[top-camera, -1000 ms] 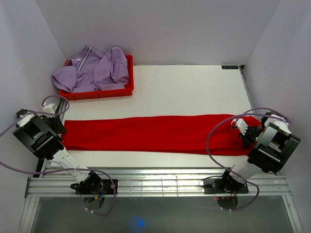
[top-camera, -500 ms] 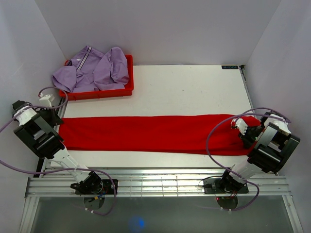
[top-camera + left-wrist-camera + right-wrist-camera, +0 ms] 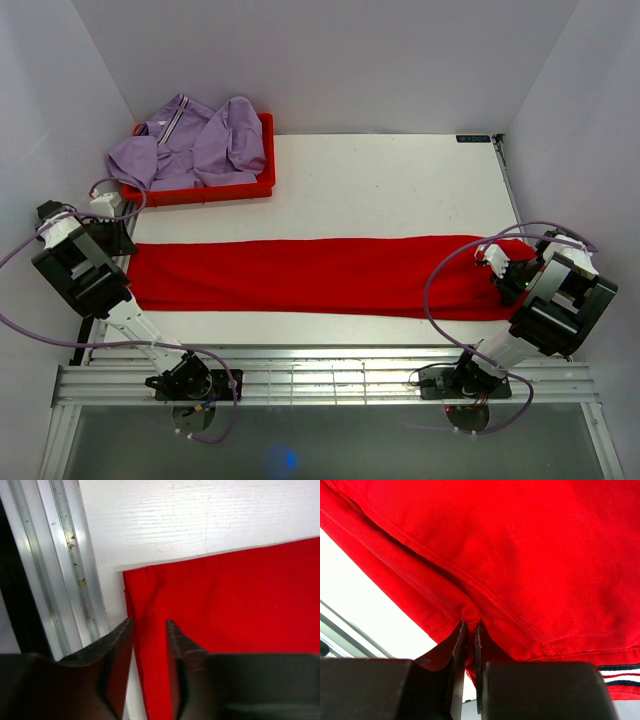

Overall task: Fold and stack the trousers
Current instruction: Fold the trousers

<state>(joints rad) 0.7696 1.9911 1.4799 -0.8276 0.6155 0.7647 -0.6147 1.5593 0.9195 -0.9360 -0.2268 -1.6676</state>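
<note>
Trousers (image 3: 320, 275) are one long flat red twill strip, right gripper (image 3: 470, 628) pinching a puckered fold, left gripper (image 3: 149, 625) slightly parted over the squared corner.

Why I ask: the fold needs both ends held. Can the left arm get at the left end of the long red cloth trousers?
Probably yes: the left end effector hangs open right over the left edge of the red cloth trousers, fingers either side, nothing in between.
</note>
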